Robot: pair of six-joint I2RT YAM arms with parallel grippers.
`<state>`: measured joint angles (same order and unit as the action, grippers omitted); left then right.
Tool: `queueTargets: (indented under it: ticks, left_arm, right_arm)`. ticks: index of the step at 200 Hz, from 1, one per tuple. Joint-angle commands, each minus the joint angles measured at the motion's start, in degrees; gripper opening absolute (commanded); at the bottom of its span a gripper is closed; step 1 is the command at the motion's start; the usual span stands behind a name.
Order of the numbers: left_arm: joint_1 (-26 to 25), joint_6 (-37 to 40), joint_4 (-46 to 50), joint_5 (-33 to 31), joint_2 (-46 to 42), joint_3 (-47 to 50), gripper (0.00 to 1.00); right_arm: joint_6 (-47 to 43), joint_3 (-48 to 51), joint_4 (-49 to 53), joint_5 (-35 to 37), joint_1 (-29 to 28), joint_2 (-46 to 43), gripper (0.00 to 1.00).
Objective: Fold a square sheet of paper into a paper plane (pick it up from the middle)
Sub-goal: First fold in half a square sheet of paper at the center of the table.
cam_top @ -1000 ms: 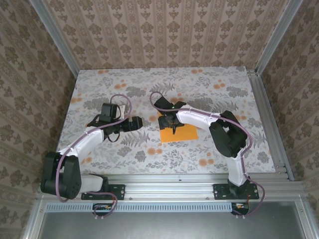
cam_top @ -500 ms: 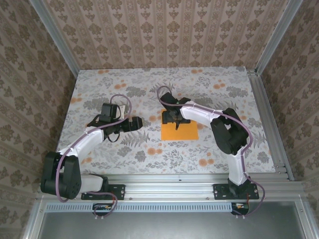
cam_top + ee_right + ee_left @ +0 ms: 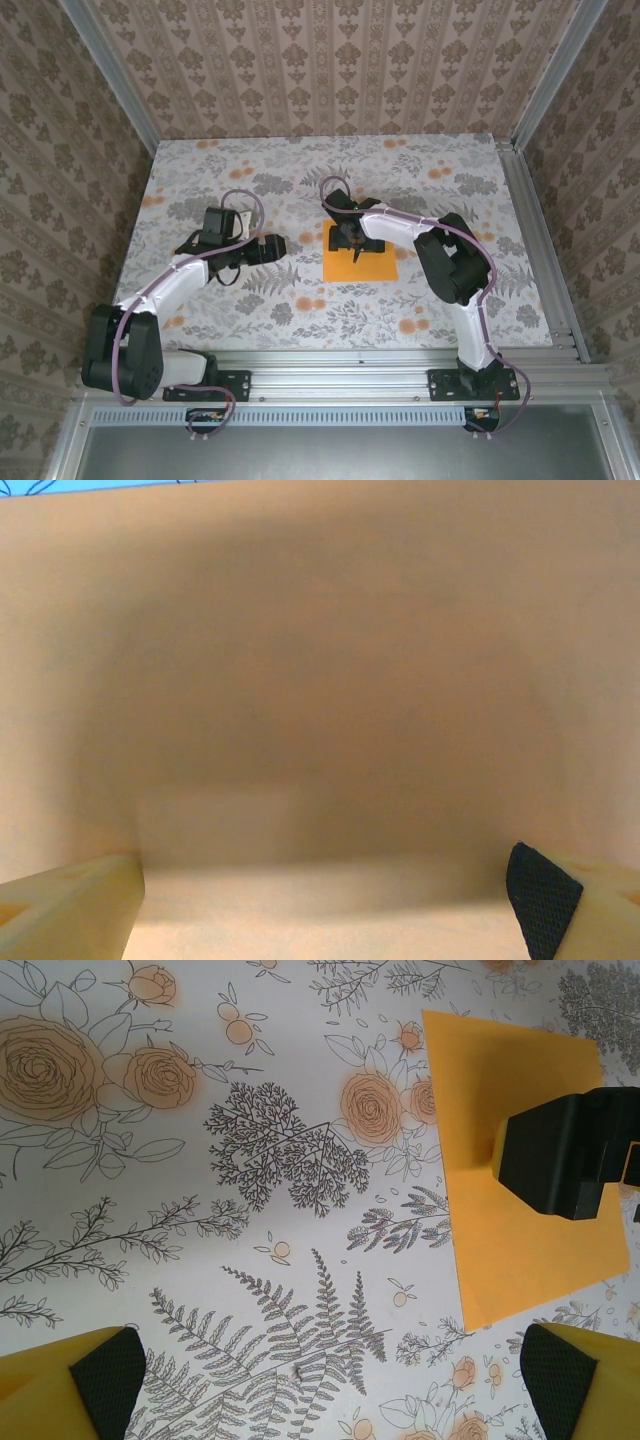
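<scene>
The square sheet of paper [image 3: 375, 266] is bright orange and lies flat on the flowered table, right of centre. My right gripper [image 3: 352, 243] hangs low over the sheet's left-middle part, pointing down. In the right wrist view the orange paper [image 3: 320, 680] is very close, and the right gripper [image 3: 320, 912] stands open with its fingertips [image 3: 545, 908] wide apart and nothing between them. My left gripper [image 3: 276, 247] is to the left of the sheet, apart from it. It is open [image 3: 330, 1390] over the bare tablecloth. The sheet [image 3: 500, 1200] appears at its upper right.
The flowered tablecloth [image 3: 230, 180] covers the table inside patterned walls, with a metal frame rail [image 3: 540, 250] along the right side. The right arm's black wrist [image 3: 570, 1155] sits above the sheet. Printed orange flower blotches [image 3: 310, 303] are scattered over the cloth.
The right gripper has moved right, from the sheet's left edge to over its middle part, and its jaws have spread wider. The left arm has stayed still.
</scene>
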<state>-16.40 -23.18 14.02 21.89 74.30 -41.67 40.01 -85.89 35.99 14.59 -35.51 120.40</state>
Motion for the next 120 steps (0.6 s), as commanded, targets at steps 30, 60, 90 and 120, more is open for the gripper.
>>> queueTargets:
  ticks: [30,60,90,120]
  left_arm:
    - [-0.3,-0.3,0.7,1.1,0.6,-0.9,1.0]
    - [-0.5,-0.4,0.9,1.0,0.6,-1.1,1.0]
    - [-0.9,-0.3,1.4,1.0,0.9,-1.5,1.0]
    - [-1.2,-0.2,1.4,0.9,1.5,-1.7,1.0]
  right_arm:
    - [0.9,2.4,0.8,-2.1,-0.2,2.9,0.92]
    - [0.5,3.1,0.0,-2.5,-0.4,3.2,0.85]
    - [0.2,3.7,-0.9,-3.0,-0.5,3.4,0.78]
    - [-0.4,3.9,-1.3,-2.4,-0.7,2.3,0.71]
